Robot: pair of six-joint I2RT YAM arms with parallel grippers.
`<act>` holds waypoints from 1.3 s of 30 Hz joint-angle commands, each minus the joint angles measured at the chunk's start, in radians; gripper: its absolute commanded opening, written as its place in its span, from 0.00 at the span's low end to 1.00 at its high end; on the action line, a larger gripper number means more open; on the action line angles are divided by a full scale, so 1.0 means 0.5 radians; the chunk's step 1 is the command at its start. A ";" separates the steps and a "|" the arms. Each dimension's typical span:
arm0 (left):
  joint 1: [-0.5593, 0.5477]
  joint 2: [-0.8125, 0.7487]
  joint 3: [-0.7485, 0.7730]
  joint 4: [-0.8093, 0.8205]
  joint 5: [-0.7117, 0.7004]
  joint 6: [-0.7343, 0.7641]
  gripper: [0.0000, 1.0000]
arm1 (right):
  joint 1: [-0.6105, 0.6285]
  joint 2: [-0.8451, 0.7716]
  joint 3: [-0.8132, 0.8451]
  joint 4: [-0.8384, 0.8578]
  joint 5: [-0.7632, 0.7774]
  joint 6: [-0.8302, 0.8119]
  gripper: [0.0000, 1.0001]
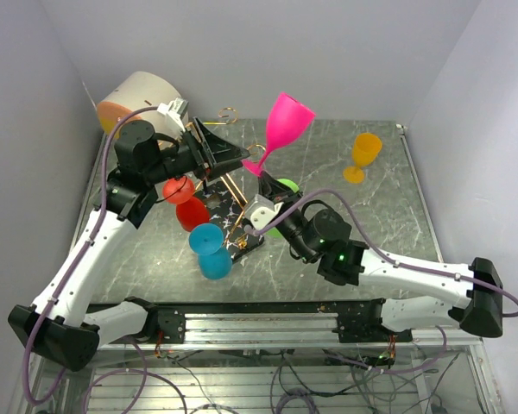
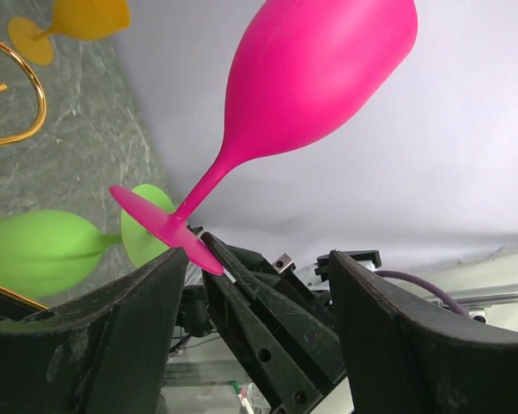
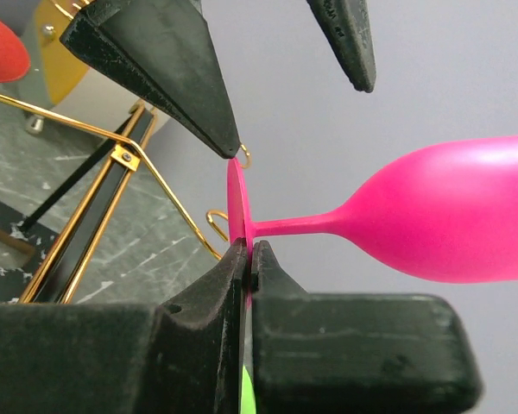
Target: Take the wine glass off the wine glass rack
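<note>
The pink wine glass (image 1: pixel 287 122) is lifted off the wine glass rack (image 1: pixel 234 191), tilted with its bowl up and right. My right gripper (image 1: pixel 259 172) is shut on the rim of its foot; in the right wrist view (image 3: pixel 248 252) the fingers pinch the thin pink disc (image 3: pixel 236 203). My left gripper (image 1: pixel 238 155) is open, with its tips just left of the foot. In the left wrist view the pink glass (image 2: pixel 319 78) rises above my open left gripper (image 2: pixel 259 259), and the right gripper's fingers (image 2: pixel 268 319) show between my own. The gold rack wire (image 3: pixel 95 207) stands beside the glass.
A red glass, a blue glass (image 1: pixel 209 248) and a green glass (image 1: pixel 285 185) hang on the rack, whose black base (image 1: pixel 246 247) sits on the marble tabletop. An orange glass (image 1: pixel 363 155) stands at the far right. A beige drum (image 1: pixel 142 95) sits at the back left.
</note>
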 commanded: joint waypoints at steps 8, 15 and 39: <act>0.000 -0.046 0.002 -0.085 0.056 0.002 0.77 | 0.089 0.072 -0.101 0.584 0.217 -0.378 0.00; 0.001 -0.052 -0.031 -0.062 0.023 -0.016 0.76 | 0.106 0.013 -0.120 0.492 0.147 -0.331 0.00; 0.001 -0.010 -0.252 0.390 0.117 -0.250 0.07 | 0.235 -0.010 -0.167 0.554 0.256 -0.258 0.32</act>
